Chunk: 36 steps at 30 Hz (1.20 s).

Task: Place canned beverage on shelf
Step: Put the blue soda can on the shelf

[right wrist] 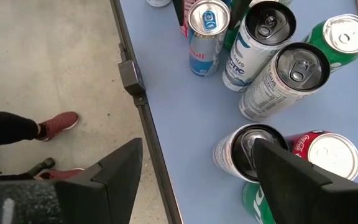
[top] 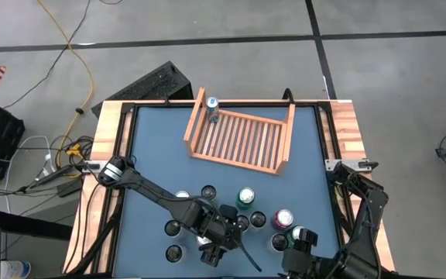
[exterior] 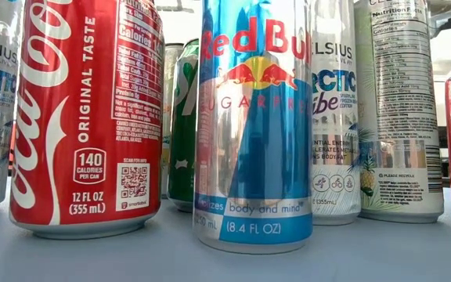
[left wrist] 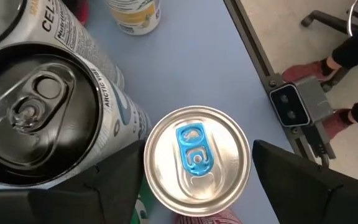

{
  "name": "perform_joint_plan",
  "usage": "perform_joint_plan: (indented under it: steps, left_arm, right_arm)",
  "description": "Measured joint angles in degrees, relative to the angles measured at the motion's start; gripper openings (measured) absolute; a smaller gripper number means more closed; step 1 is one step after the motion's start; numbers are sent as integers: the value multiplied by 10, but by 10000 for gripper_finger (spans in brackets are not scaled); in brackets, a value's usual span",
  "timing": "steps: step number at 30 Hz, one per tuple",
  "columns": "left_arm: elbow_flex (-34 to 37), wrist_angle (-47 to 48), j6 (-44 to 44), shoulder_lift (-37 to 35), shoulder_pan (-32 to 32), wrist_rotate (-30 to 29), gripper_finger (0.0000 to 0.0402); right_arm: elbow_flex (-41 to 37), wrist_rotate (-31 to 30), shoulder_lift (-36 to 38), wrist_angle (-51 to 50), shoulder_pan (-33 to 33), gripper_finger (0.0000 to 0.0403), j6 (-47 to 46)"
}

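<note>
Red Bull can (left wrist: 197, 157) is seen upright among the other cans (top: 207, 191) on the blue table (top: 153, 155), well apart from the shelf (top: 238, 139). One can (top: 212, 108) is already placed in the shelf's back corner. The left gripper (left wrist: 197, 186) is held over the Red Bull can, fingers (left wrist: 114, 180) spread at both sides, not touching. The right gripper (right wrist: 197, 180) is kept open near the table's edge, holding nothing.

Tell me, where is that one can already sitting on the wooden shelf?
In the high view, the can stands upright in the shelf's far left corner, beside its left side board.
</note>
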<state>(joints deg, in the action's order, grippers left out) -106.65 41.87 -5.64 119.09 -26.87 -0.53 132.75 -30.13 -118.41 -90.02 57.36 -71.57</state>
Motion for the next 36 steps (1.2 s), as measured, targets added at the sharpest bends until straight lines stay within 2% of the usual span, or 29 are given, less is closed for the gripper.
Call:
perform_joint_plan:
  steps: [8, 21, 31, 36]
  left_arm:
    - [0, -4, -13, 0, 0, -2, 223]
    - [-5, 17, -61, -8, 15, 4, 223]
    - [-52, 52, -77, -27, 20, 4, 223]
    - [-107, 109, -81, -32, 21, -2, 223]
  right_arm:
    - [0, 0, 0, 0, 0, 292, 0]
    - [0, 0, 0, 0, 0, 292, 0]
    - [0, -29, 0, 0, 4, 292, 0]
    - [0, -36, 0, 0, 7, 292, 0]
